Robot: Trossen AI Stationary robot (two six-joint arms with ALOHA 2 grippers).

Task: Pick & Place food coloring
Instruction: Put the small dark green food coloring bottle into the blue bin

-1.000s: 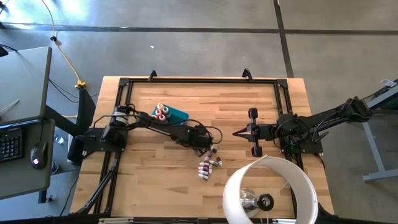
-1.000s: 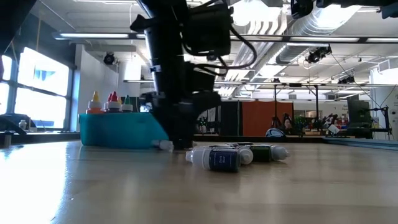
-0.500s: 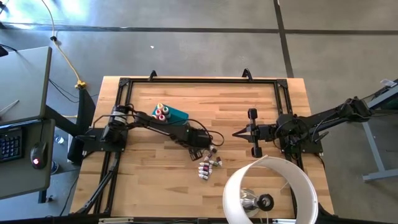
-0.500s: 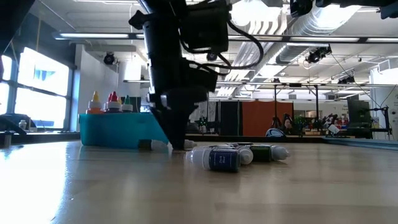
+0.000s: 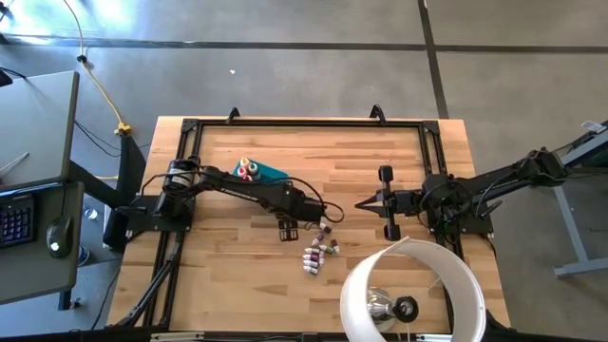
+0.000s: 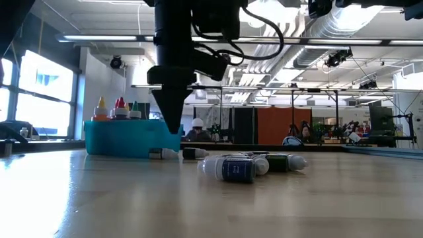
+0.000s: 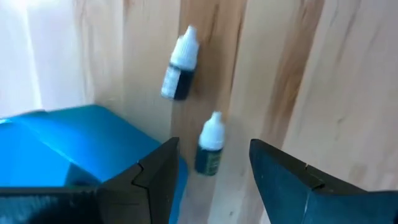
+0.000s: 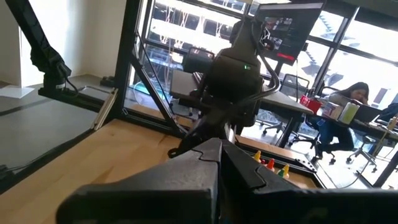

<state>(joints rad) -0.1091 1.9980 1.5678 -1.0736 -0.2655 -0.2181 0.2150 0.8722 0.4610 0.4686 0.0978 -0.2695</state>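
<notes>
The left claw (image 7: 211,180) is hanging spread and empty over a lying food coloring bottle (image 7: 209,151) beside the teal bin (image 7: 68,146), its length running along the gap (right claw (image 5: 365,202) pressed together, well apart).

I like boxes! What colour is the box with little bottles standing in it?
The box is teal blue, clearest in the low view.

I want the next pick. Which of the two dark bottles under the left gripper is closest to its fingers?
The dark bottle lying between the open left gripper fingers, beside the blue bin; the other bottle lies farther out.
</notes>
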